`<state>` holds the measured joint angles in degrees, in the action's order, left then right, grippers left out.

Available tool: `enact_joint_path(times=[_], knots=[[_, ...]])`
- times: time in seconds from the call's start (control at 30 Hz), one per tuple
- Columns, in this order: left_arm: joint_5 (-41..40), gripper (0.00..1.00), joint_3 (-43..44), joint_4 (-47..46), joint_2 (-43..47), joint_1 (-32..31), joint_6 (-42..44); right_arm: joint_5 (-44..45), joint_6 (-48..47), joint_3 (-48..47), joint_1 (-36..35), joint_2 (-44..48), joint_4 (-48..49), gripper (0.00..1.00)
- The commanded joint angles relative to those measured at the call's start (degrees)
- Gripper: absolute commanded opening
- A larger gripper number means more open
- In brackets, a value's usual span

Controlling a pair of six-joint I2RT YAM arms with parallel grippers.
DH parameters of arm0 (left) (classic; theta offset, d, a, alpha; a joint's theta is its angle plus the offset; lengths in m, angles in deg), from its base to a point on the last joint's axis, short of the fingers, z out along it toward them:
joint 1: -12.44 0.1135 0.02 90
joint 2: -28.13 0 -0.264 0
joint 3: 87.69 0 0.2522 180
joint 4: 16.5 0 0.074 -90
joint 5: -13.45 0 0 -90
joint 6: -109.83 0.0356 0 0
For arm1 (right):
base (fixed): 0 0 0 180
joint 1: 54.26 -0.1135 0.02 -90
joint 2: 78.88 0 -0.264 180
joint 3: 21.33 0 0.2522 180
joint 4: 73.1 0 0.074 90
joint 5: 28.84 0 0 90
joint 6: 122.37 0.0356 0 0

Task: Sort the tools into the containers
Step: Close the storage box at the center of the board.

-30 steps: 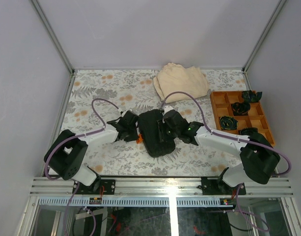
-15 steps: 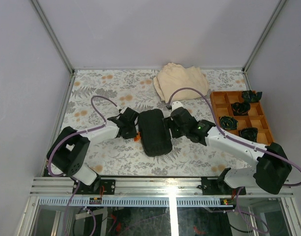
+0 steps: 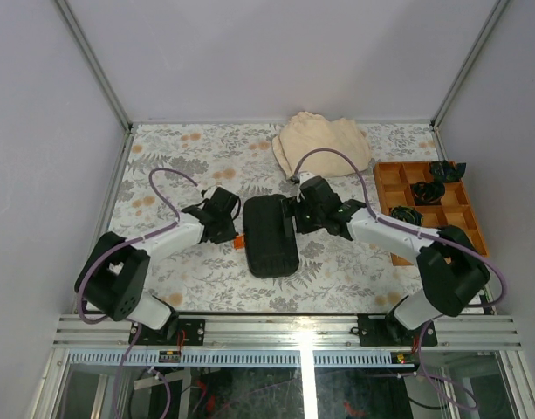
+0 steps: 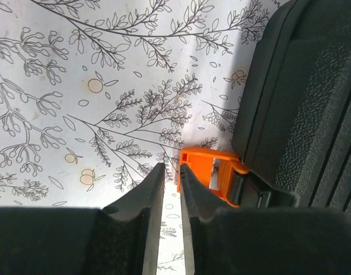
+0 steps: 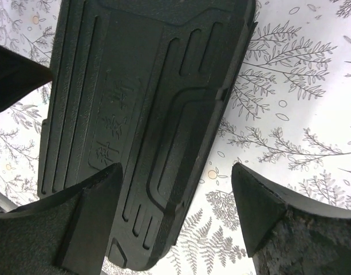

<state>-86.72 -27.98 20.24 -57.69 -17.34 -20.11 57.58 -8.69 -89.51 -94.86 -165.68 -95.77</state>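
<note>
I am drawing my nearly pressed-together left gripper (image 4: 170, 189) back from the orange latch (image 4: 212, 175) at lower centre, right gripper (image 5: 175, 215) spread over the apparently closed case (image 3: 269, 234).

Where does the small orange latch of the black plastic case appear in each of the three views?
Top external: the small orange plastic latch sits on the left edge of the closed black hard-plastic case.
Left wrist: lower centre, just right of the left tool.
Right wrist: not in it.
Shared landmark: the case.
</note>
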Motion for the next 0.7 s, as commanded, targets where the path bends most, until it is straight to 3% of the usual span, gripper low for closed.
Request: enact_joint_path(times=[0.0,0.4,0.67], knots=[[-2.4,0.17,0.1,2.0,3.2,0.4,0.7,-3.6,4.0,-2.0,0.2,-2.5,5.3,0.83],[0.7,0.19,-5.9,-2.6,5.9,0.4,-0.7,-5.0,5.8,-0.4,0.2,-6.4,6.6,0.8],[3.4,0.27,-12.3,-9.6,8.6,1.0,-3.6,-5.6,6.2,0.3,0.1,-6.6,6.9,0.78]])
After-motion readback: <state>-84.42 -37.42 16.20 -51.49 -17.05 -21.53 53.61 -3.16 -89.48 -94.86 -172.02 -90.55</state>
